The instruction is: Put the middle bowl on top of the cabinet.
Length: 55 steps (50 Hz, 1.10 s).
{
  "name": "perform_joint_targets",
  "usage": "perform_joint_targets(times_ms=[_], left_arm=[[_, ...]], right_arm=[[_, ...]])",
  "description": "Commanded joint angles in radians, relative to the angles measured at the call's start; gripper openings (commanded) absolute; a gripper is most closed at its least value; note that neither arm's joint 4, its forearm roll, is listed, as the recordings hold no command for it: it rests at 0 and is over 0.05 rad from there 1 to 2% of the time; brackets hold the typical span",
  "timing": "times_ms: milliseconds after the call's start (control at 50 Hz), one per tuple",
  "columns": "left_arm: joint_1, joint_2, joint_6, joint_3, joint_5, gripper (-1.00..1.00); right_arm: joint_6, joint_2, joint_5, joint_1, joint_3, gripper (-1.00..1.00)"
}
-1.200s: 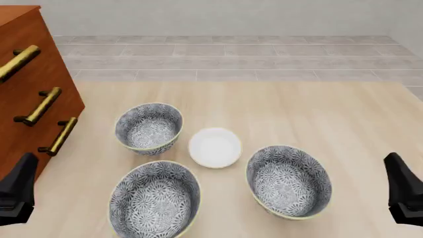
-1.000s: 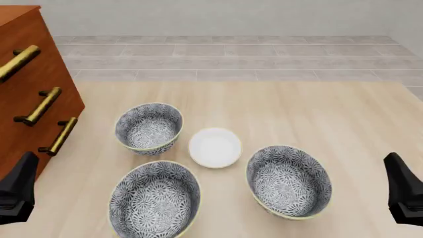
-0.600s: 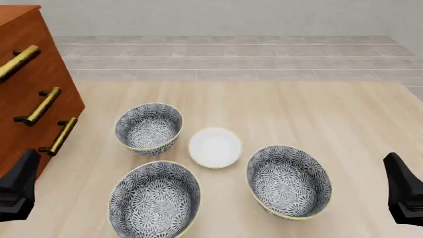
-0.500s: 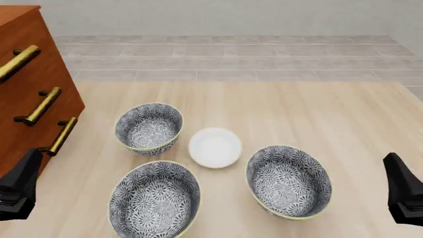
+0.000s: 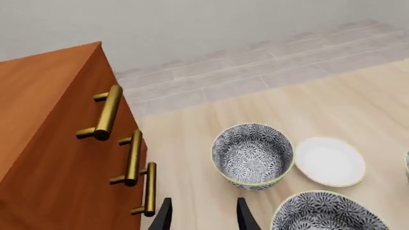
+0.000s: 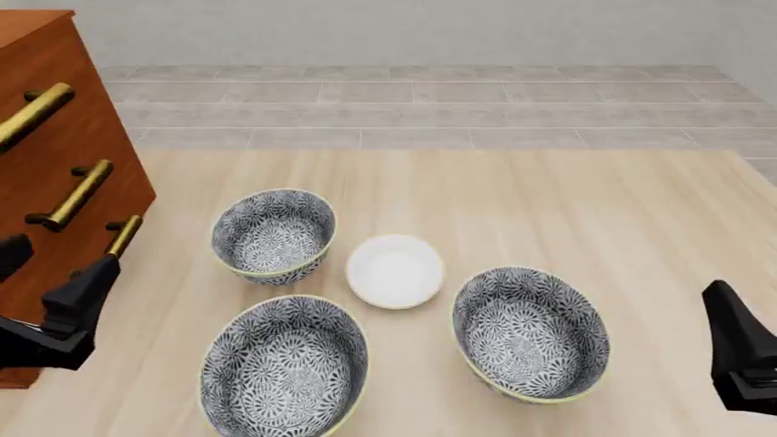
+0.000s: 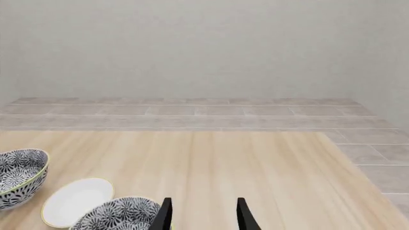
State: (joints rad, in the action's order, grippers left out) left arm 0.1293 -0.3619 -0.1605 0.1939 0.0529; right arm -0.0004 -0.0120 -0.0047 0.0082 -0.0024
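Three patterned bowls stand in a triangle on the table. Counted left to right, the middle bowl (image 6: 286, 369) (image 5: 329, 213) is the near one, between the far left bowl (image 6: 273, 235) (image 5: 252, 155) and the right bowl (image 6: 530, 332) (image 7: 118, 213). The cabinet (image 6: 49, 137) (image 5: 45, 143) stands at the left with brass handles. My left gripper (image 6: 79, 300) (image 5: 203, 218) is open and empty, low beside the cabinet's front, left of the bowls. My right gripper (image 6: 734, 350) (image 7: 203, 215) is open and empty at the near right, apart from the right bowl.
A small plain white dish (image 6: 395, 270) (image 5: 330, 161) (image 7: 75, 200) lies among the three bowls. The wooden table (image 6: 583, 200) ends at a tiled floor (image 6: 413, 100) at the back.
My left gripper has moved up and to the right, closer to the cabinet's lowest handle. The right gripper and the bowls have stayed put.
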Motion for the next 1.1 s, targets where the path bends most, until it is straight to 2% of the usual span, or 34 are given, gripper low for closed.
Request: perform_joint_targets(times_ms=[20, 160, 180, 260, 500, 740, 800, 860, 900, 940, 1060, 1100], left_arm=[[0.064, -0.127, -0.043, 0.082, 0.017, 1.0], [0.107, -0.215, -0.069, 0.15, 0.027, 1.0], [0.119, -0.267, -0.067, 0.172, 0.037, 1.0], [0.124, -0.254, -0.103, 0.187, 0.05, 1.0], [0.268, -0.364, -0.078, 0.314, 0.143, 1.0], [0.344, -0.456, -0.095, 0.416, 0.201, 1.0], [0.367, -0.506, -0.077, 0.442, 0.213, 1.0], [0.378, -0.51, -0.101, 0.445, 0.209, 1.0], [0.401, -0.55, -0.076, 0.463, 0.224, 1.0], [0.407, -0.54, -0.113, 0.462, 0.217, 1.0], [0.448, -0.582, -0.084, 0.501, 0.253, 1.0], [0.452, -0.588, -0.094, 0.507, 0.253, 1.0]], right_arm=[[0.0, 0.001, 0.002, 0.0, 0.0, 1.0], [0.001, -0.003, 0.0, -0.002, 0.001, 1.0], [0.001, -0.002, 0.001, -0.003, 0.001, 1.0], [-0.001, -0.008, -0.004, -0.002, 0.001, 1.0], [-0.005, -0.018, -0.01, -0.002, 0.001, 1.0], [-0.009, -0.029, -0.018, -0.003, 0.001, 1.0], [-0.01, -0.03, -0.019, -0.004, 0.001, 1.0], [-0.009, -0.032, -0.02, -0.003, 0.001, 1.0], [-0.009, -0.032, -0.02, -0.004, 0.001, 1.0], [-0.01, -0.028, -0.017, -0.004, 0.001, 1.0], [-0.011, -0.031, -0.02, -0.005, 0.001, 1.0], [-0.01, -0.026, -0.016, -0.005, 0.001, 1.0]])
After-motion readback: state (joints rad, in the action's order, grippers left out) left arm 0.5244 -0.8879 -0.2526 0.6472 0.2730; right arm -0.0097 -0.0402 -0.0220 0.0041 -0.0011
